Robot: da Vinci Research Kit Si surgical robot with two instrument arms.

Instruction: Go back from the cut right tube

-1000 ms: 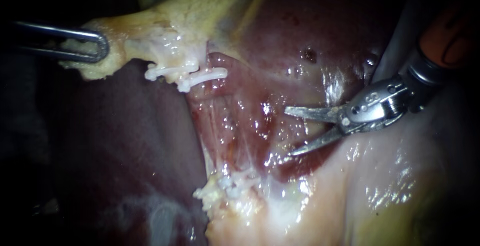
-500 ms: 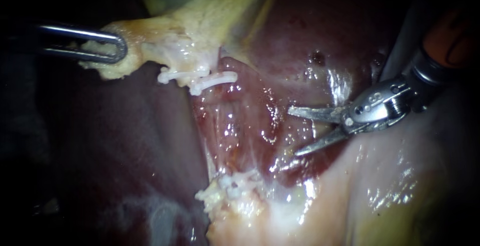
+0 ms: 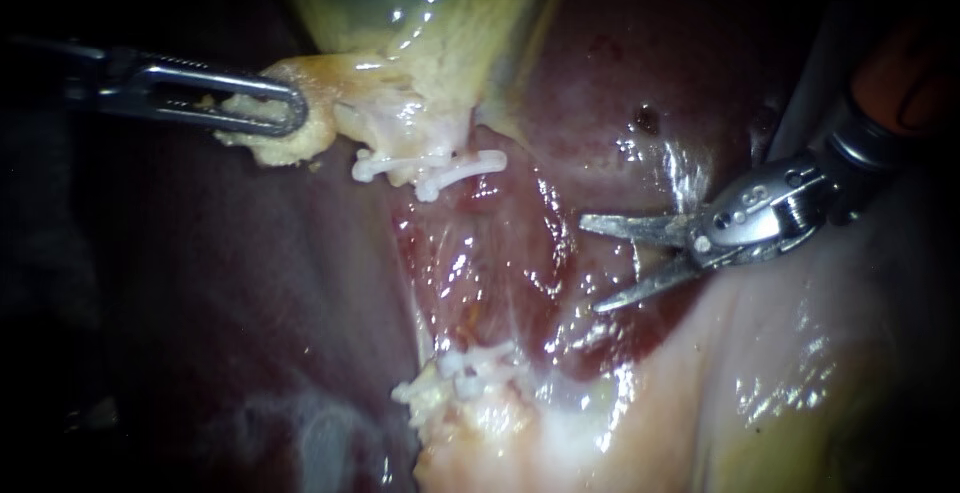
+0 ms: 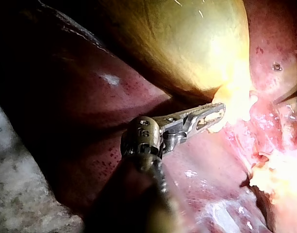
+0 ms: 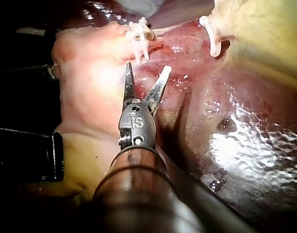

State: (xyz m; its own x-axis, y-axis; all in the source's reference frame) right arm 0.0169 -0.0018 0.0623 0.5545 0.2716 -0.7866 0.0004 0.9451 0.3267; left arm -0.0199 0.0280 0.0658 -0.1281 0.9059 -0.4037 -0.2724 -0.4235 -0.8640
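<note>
Jaws: right instrument open, tips pointing left | left instrument gripping gallbladder | clipped tube end points downward

The slim dark-steel left instrument comes in level from the left, its slotted pincer clamped on pale yellow tissue. The silver-wristed right instrument angles in from the right, its thin blades spread wide apart.

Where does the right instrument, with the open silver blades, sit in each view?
Endoscope view: silver-bladed right instrument at right, over dark red liver.
Left wrist view: its blades show at the right edge.
Right wrist view: the instrument lies short of white plastic clips.
Shared landmark: glossy yellow gallbladder.
</note>
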